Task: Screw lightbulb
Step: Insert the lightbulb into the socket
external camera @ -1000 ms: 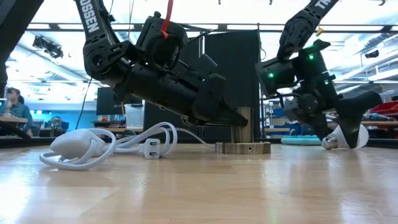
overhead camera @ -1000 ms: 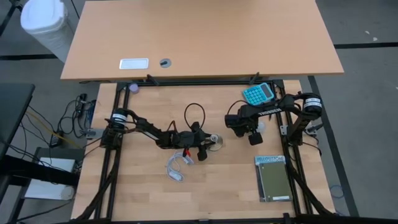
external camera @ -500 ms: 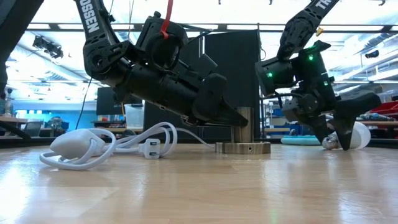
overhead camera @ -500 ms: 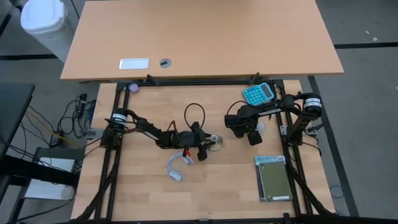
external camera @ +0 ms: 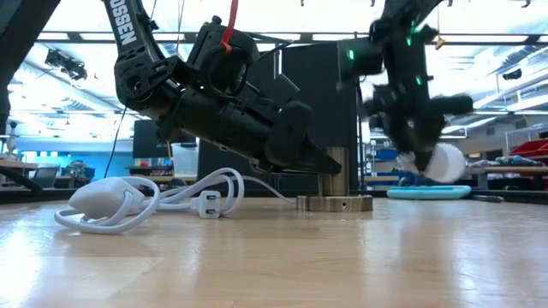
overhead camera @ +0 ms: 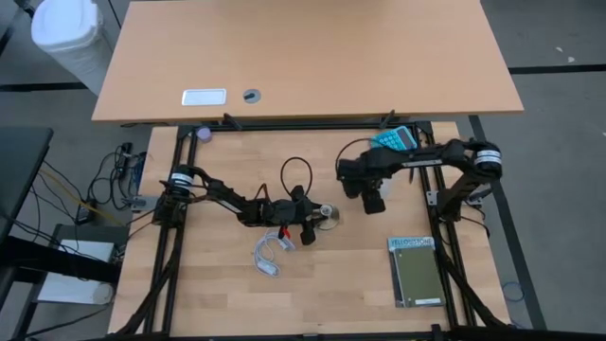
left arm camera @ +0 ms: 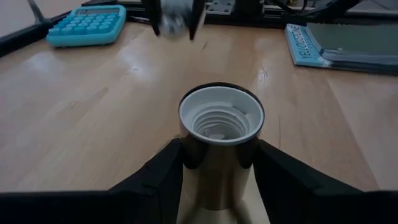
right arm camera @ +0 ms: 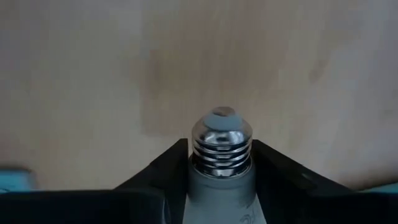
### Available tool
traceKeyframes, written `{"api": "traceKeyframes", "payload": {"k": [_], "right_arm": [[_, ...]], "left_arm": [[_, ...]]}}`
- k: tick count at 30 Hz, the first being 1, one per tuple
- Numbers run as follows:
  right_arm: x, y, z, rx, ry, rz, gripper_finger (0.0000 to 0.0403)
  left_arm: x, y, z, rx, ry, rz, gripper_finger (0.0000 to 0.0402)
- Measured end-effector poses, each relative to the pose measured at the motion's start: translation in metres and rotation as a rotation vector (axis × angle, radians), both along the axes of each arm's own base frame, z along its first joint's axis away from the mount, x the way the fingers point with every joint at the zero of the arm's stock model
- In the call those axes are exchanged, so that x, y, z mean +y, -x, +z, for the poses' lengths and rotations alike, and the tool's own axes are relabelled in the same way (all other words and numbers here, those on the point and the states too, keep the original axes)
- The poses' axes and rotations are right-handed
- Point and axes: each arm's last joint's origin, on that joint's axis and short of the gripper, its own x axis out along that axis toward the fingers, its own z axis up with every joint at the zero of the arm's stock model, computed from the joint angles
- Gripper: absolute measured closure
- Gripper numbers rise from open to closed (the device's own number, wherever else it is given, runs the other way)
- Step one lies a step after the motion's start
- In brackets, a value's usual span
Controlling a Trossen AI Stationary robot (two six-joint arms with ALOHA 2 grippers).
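Gripping the small white pear-shaped lightbulb (right arm camera: 221, 163) by its body, the right pincer (overhead camera: 373, 199) holds it clear of the wooden bench (overhead camera: 331, 284), threaded silvery base pointing forward, likely so the base can enter a socket first. In the low view the lightbulb (external camera: 441, 162) hangs in the air at about 3 o'clock of the socket. That white-lined, dark metal lamp socket (left arm camera: 221, 134) stands upright with its mouth open, clamped between the fingers of the left pincer (overhead camera: 310, 225), presumably to steady it against turning. A coiled white cable (external camera: 145, 201) lies at the socket's 9 o'clock in the low view. From above, a teal calculator (overhead camera: 395, 138) sits at roughly 1 o'clock of the right pincer, a dark green notebook (overhead camera: 417, 275) near 5 o'clock.
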Motion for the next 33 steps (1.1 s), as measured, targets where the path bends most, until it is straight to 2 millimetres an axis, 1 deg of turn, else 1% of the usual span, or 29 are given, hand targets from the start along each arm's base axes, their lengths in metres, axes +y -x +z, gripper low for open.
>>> {"api": "traceKeyframes", "payload": {"k": [3, 6, 8, 12, 16, 21, 24, 26, 29, 32, 33], "right_arm": [[0.001, -0.001, 0.025, -0.114, -0.042, -0.05, 0.0249], [0.004, -0.001, 0.046, -0.232, -0.115, -0.096, 0.0253], [0.006, 0.0, 0.055, -0.31, -0.164, -0.122, 0.0253], [0.008, -0.001, 0.074, -0.489, -0.275, -0.169, 0.0253], [0.008, -0.007, 0.089, -0.645, -0.333, -0.199, 0.0253], [0.008, -0.016, 0.098, -0.779, -0.361, -0.241, 0.0252], [0.011, -0.023, 0.102, -0.884, -0.382, -0.239, 0.0252], [0.016, -0.026, 0.104, -0.949, -0.399, -0.226, 0.0252], [0.023, -0.023, 0.103, -1.031, -0.415, -0.22, 0.0252], [0.034, -0.019, 0.096, -1.124, -0.407, -0.21, 0.0252], [0.038, -0.016, 0.093, -1.168, -0.394, -0.207, 0.0252]], "left_arm": [[0.0, 0.0, 0.0, 0.008, -0.052, -0.019, 0.0206], [0.0, 0.001, -0.002, 0.041, -0.094, -0.033, 0.0173], [0.0, 0.002, -0.003, 0.061, -0.111, -0.023, 0.015], [0.001, 0.003, 0.01, 0.047, -0.156, -0.026, 0.0115], [0.002, 0.006, 0.023, 0.076, -0.193, -0.016, 0.0102], [0.003, 0.016, 0.045, 0.151, -0.236, 0.033, 0.0102], [0.003, 0.023, 0.066, 0.13, -0.225, 0.057, 0.0104], [0.002, 0.028, 0.081, 0.098, -0.222, 0.06, 0.0107], [-0.001, 0.043, 0.094, 0.054, -0.218, 0.058, 0.0112], [-0.005, 0.06, 0.102, -0.042, -0.21, 0.067, 0.012], [-0.006, 0.066, 0.1, -0.069, -0.207, 0.069, 0.0123]]}}
